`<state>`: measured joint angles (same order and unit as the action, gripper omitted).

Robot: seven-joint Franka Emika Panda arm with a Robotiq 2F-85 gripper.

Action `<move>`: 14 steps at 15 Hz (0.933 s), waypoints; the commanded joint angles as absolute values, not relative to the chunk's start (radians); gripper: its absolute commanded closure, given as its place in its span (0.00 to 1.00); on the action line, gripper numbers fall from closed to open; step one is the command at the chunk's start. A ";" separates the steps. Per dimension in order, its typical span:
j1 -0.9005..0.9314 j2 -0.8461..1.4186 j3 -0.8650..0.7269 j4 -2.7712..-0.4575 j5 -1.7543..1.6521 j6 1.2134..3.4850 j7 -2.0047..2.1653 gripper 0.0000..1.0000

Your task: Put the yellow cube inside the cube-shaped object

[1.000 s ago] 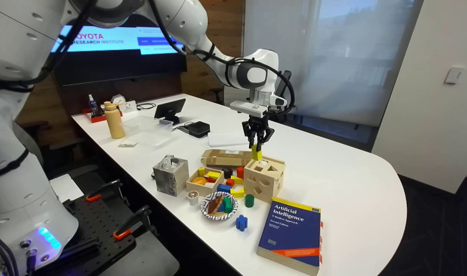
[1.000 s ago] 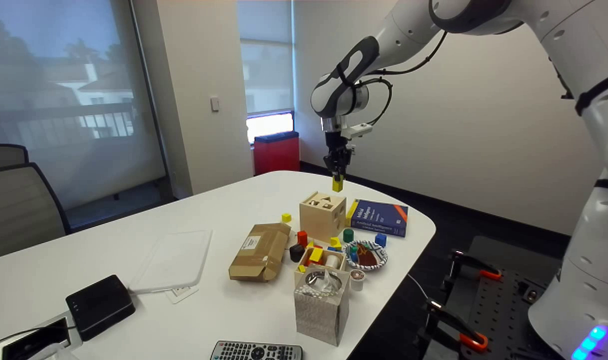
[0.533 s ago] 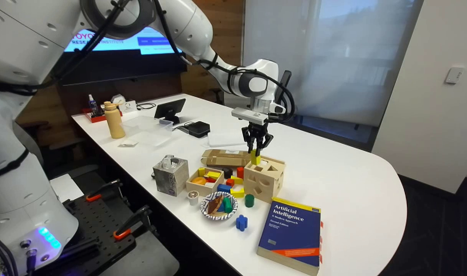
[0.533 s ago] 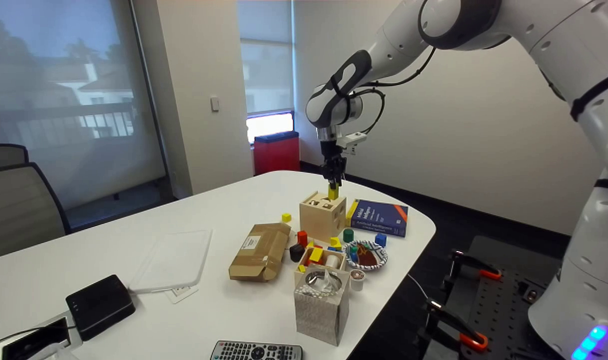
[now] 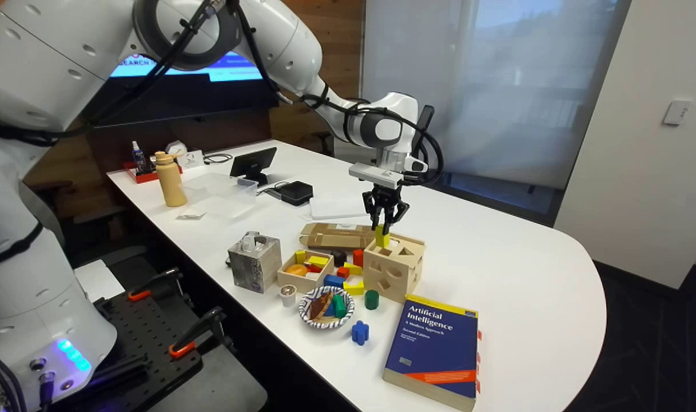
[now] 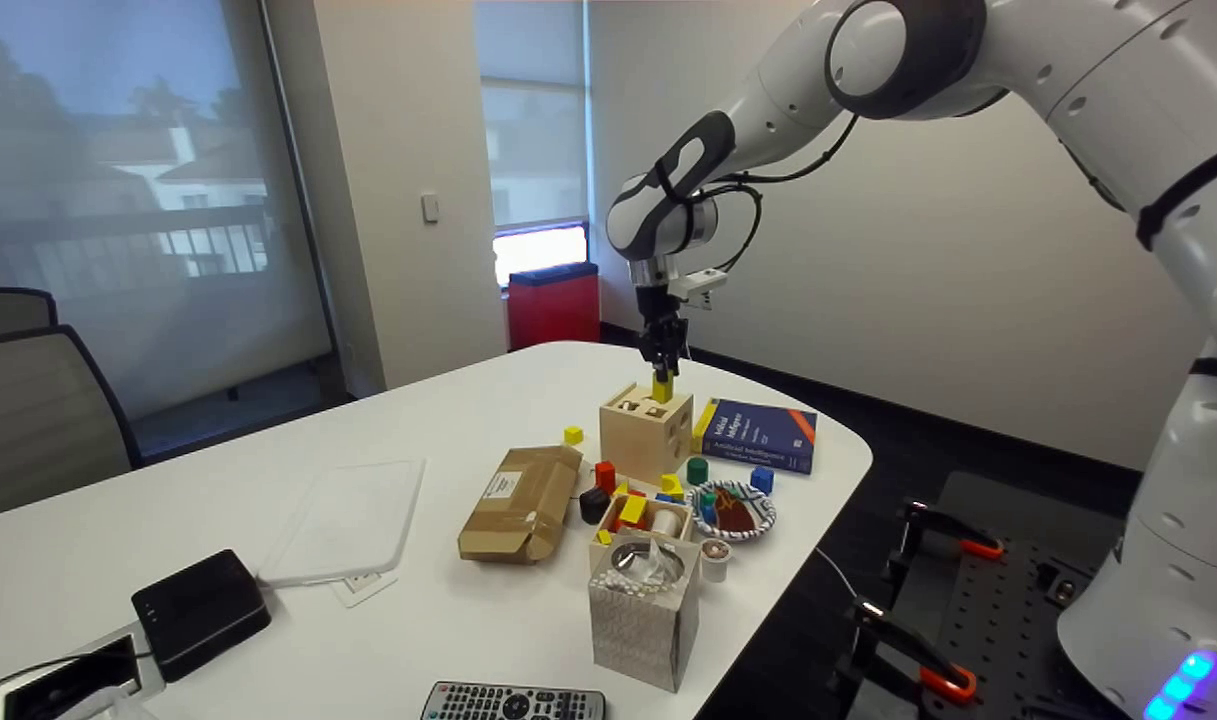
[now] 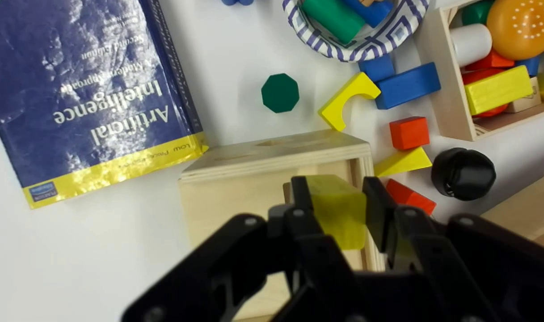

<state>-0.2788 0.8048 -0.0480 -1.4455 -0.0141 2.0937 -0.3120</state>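
Note:
The yellow cube (image 7: 339, 214) is between the fingers of my gripper (image 7: 336, 197), which is shut on it. It looks a bit longer than wide. The cube-shaped object, a light wooden box (image 5: 394, 272) with shape holes in its top and front, stands upright on the table. It also shows in an exterior view (image 6: 645, 435). In both exterior views the held cube (image 5: 382, 237) is over the box's top, its lower end close to the top face; I cannot tell whether it touches. In the wrist view a dark hole (image 7: 287, 193) shows beside my finger, partly hidden.
A blue book (image 5: 433, 349) lies by the box. A wooden tray of blocks (image 5: 306, 274), a patterned bowl (image 5: 326, 309), a tissue box (image 5: 255, 262), loose blocks and a cardboard package (image 6: 521, 505) stand around. Another small yellow block (image 6: 573, 435) lies beside the box.
My gripper has come down with the yellow cube onto or just over the box's top, moving mostly in the earlier half second. It has shifted only slightly since then.

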 commanded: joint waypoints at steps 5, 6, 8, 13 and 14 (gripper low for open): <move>-0.286 0.879 -0.035 -1.331 -0.006 2.017 -0.343 0.91; -0.286 0.886 -0.035 -1.323 -0.006 2.011 -0.343 0.91; -0.286 0.899 -0.036 -1.310 -0.008 2.005 -0.340 0.91; -0.286 0.921 -0.035 -1.283 -0.008 2.009 -0.339 0.91; -0.285 0.925 -0.036 -1.277 -0.009 2.008 -0.339 0.91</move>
<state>-0.2793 0.9050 -0.0407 -1.3281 -0.0141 2.0486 -0.3129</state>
